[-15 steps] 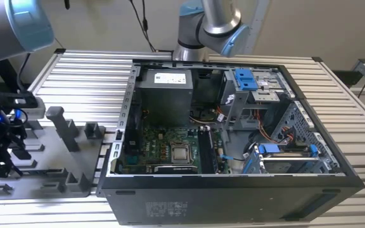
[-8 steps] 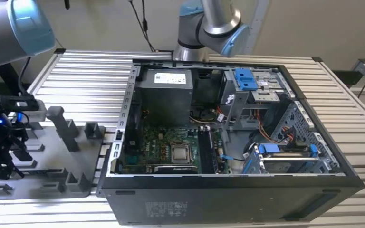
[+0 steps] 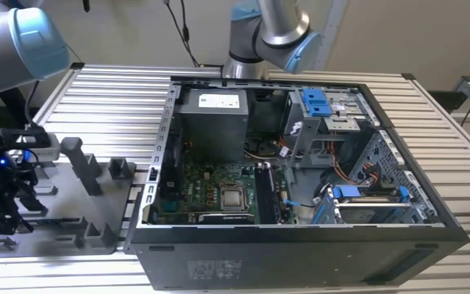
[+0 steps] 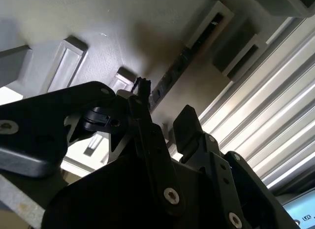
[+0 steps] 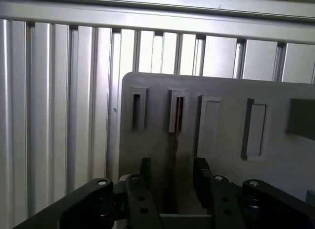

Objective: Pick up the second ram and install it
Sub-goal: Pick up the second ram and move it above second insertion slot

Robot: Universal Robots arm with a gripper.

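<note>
The second ram (image 5: 175, 125) stands on its edge in a slot of the grey fixture plate (image 5: 226, 91), seen edge-on as a thin dark strip. In the second wrist view the ram (image 4: 172, 74) runs as a long dark strip out of a raised slot. My gripper (image 5: 173, 172) is open and low over the plate, with one black finger (image 5: 145, 170) on each side of the stick and a gap showing on both sides. In the exterior view the gripper (image 3: 7, 214) is at the far left over the fixture plate (image 3: 63, 236).
An open computer case (image 3: 431, 202) lies on the slatted aluminium table (image 3: 112, 104), to the exterior view's right of the plate. Its motherboard (image 3: 210, 184) faces up, with long memory slots (image 3: 266, 196) beside the processor socket. Upright pegs (image 3: 76, 159) rise from the plate. Another arm's base (image 3: 272, 30) stands behind the case.
</note>
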